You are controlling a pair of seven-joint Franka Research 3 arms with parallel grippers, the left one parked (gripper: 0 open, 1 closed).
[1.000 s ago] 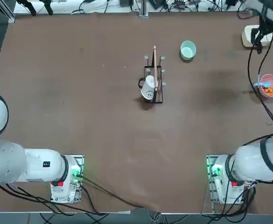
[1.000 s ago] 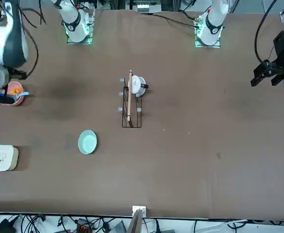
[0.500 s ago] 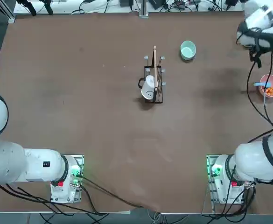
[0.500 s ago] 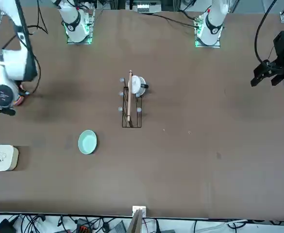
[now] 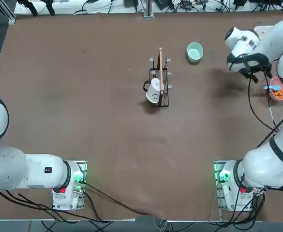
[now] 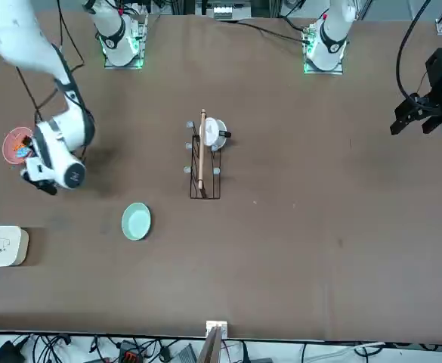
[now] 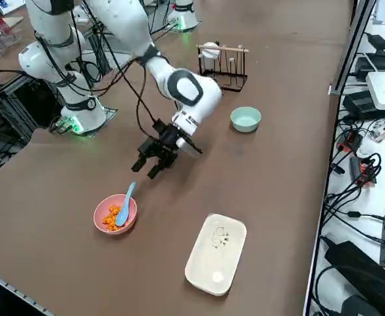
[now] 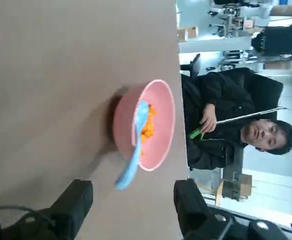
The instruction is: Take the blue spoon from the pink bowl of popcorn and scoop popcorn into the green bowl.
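— Fingers on the right gripper point(image 7: 151, 164): how do they stand?
— Spread wide, nothing between them and touching nothing; the wrist view shows both dark fingertips point(image 8: 77, 199) apart, with the blue spoon point(image 8: 133, 147) ahead of the gap; the gripper hangs above the table point(image 5: 83, 96), just short of the pink bowl point(image 7: 104, 210).
— Where is that bowl in the top view?
— Near the table's right edge, about three o'clock from the black wire rack point(image 5: 164, 89); the gripper point(image 5: 251, 73) sits at its ten o'clock; the green bowl point(image 5: 195, 51) lies well apart, at roughly one o'clock from the rack.
— Any writing to read?
— None legible; the white mug point(image 5: 154, 92) on the rack carries a small dark mark, too small to make out.
— And the spoon?
— Light blue, short handle; its bowl end rests among the orange popcorn point(image 7: 114, 215); the handle leans over the rim toward the gripper.
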